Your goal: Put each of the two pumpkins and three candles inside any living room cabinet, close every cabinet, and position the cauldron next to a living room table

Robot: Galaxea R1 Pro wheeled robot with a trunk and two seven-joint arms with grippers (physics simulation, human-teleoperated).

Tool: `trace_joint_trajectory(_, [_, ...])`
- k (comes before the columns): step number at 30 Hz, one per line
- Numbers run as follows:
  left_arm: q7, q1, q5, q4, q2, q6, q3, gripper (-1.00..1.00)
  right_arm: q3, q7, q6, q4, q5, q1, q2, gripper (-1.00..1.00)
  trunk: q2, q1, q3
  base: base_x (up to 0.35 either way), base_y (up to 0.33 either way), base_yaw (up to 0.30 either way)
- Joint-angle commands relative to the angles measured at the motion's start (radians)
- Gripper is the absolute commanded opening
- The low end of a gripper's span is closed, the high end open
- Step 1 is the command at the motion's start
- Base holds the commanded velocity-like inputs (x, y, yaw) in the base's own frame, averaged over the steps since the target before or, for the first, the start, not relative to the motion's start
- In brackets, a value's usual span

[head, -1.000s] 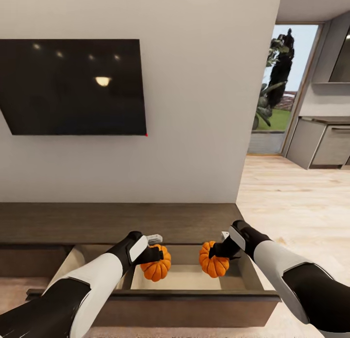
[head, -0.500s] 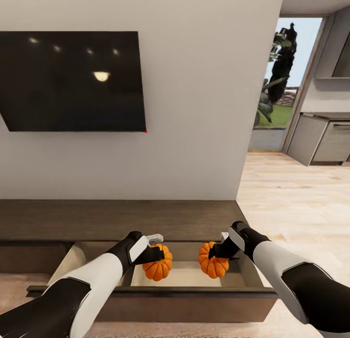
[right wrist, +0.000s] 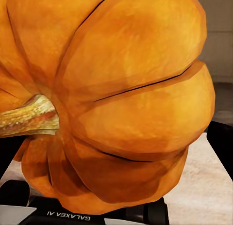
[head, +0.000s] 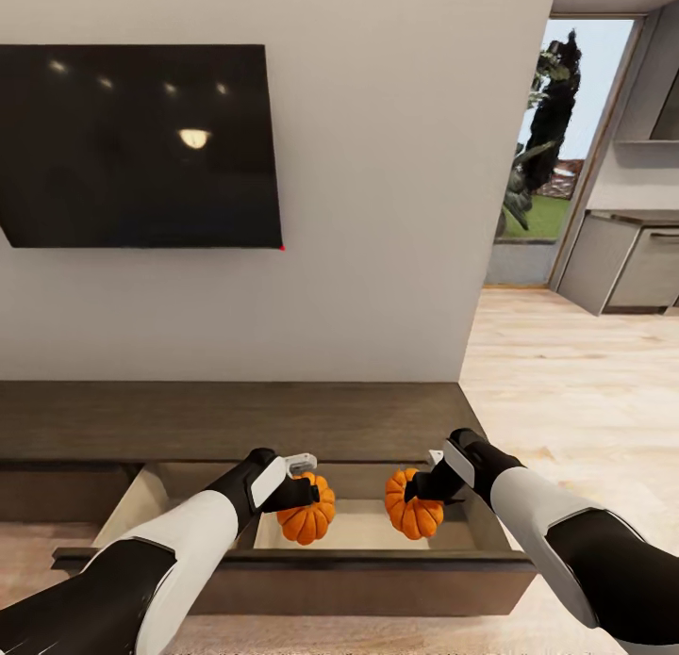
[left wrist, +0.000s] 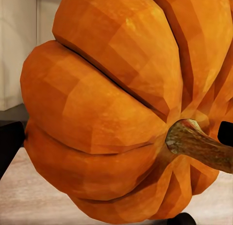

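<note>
— Pumpkins first, by the look of it: stowing step, both arms over the open drawer of the cabinet. Candles, cauldron and table for afterwards.

— Left gripper?

— Clamped on the left pumpkin, at about 7 o'clock in the head view. Seen up close from the left wrist: orange ribs, brown stem pointing sideways.

— Right gripper?

— Likewise closed around the right pumpkin, at about 5 o'clock. Same close-up from the right wrist, stem off to one side, dark finger hard against the rind.

— Touching the drawer floor?

— Cannot tell. Both seem to hang above the pale inside, near each other but apart, just behind the drawer front.

— Next move?

— Probably lowering both until seated on the pale bottom, then spreading the fingers and lifting straight out. Worth keeping clear of the drawer's front edge and side walls. Round, ribbed bodies, so likely to roll a little if let go too high.

— Anything else around?

— Dark television on the wall at 10 o'clock, doorway to a garden at 2 o'clock.
</note>
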Motion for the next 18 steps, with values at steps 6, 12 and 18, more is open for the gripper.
trace_joint_trajectory(6, [0.005, 0.0, 0.01, -0.002, 0.0, 0.001, -0.003, -1.0, 0.008, 0.008, 0.004, -0.001, 0.0, -0.001, -0.001, -1.0, -0.001, 0.0, -0.007, 0.038, 0.0, 0.0])
trace_joint_trajectory(12, [-0.038, 0.0, 0.009, 0.027, 0.0, -0.085, -0.003, -1.0, 0.008, 0.008, 0.004, -0.001, 0.0, -0.001, -0.001, -1.0, -0.001, 0.0, -0.008, 0.198, 0.0, 0.0])
trace_joint_trajectory(18, [-0.047, 0.0, 0.008, 0.031, 0.0, -0.092, -0.007, -1.0, 0.008, 0.008, 0.004, -0.001, 0.0, -0.001, -0.001, -1.0, -0.001, 0.0, -0.008, 0.024, 0.0, 0.0])
